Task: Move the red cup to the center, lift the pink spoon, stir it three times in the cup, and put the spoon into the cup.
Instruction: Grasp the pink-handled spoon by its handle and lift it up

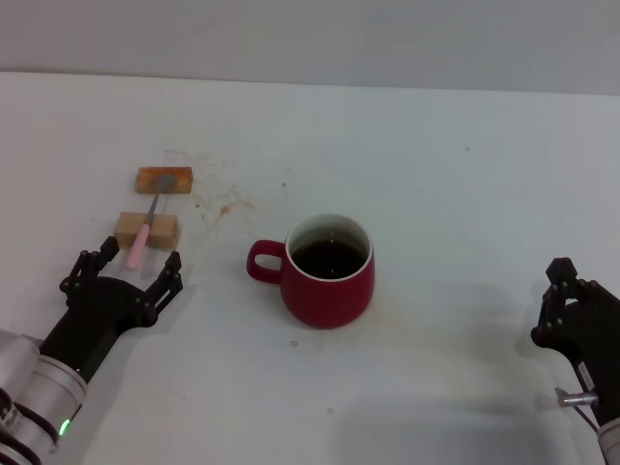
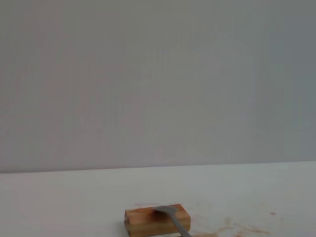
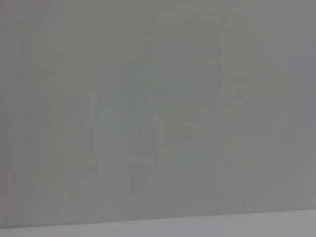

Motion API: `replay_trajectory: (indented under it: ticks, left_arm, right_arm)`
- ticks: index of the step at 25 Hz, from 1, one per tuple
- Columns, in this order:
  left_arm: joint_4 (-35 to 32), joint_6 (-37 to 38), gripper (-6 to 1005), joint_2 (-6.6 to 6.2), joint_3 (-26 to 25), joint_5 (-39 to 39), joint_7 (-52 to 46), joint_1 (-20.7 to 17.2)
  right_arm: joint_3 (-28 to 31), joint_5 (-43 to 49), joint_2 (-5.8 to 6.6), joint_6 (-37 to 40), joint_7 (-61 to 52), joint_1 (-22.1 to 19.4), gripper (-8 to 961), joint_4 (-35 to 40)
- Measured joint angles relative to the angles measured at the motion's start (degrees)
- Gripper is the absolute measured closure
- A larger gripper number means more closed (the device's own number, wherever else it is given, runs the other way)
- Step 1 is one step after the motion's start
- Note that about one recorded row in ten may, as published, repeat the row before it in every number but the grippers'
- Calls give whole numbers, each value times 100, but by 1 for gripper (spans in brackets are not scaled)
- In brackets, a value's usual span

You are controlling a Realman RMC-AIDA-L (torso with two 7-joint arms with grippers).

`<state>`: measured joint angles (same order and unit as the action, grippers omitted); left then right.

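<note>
The red cup (image 1: 327,271) stands upright near the middle of the white table, handle toward my left arm, dark liquid inside. The pink spoon (image 1: 147,228) lies across two tan blocks at the left, its grey bowl on the far block (image 1: 163,179) and its pink handle over the near block (image 1: 147,229). My left gripper (image 1: 130,268) is open just in front of the near block, its fingers on either side of the spoon's handle end. The left wrist view shows the far block (image 2: 157,220) with the spoon's grey bowl (image 2: 174,218). My right gripper (image 1: 565,291) is at the right, away from the cup.
Brown stains (image 1: 225,201) mark the table between the blocks and the cup. The table's far edge meets a grey wall (image 1: 310,39). The right wrist view shows only the wall (image 3: 158,108) and a strip of table.
</note>
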<state>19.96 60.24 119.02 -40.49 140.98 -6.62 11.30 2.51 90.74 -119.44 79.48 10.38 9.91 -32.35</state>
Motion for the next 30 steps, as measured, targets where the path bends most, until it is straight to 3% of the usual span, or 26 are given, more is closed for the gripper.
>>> replay_trajectory:
  ticks: [14, 30]
  left_arm:
    - [7, -36, 204, 7, -36, -9, 82, 20]
    - [11, -49, 459, -2, -24, -9, 83, 27]
  right_arm:
    - [-5, 13, 0, 6, 0, -7, 953, 1]
    - [-5, 29, 0, 6, 0, -7, 953, 1]
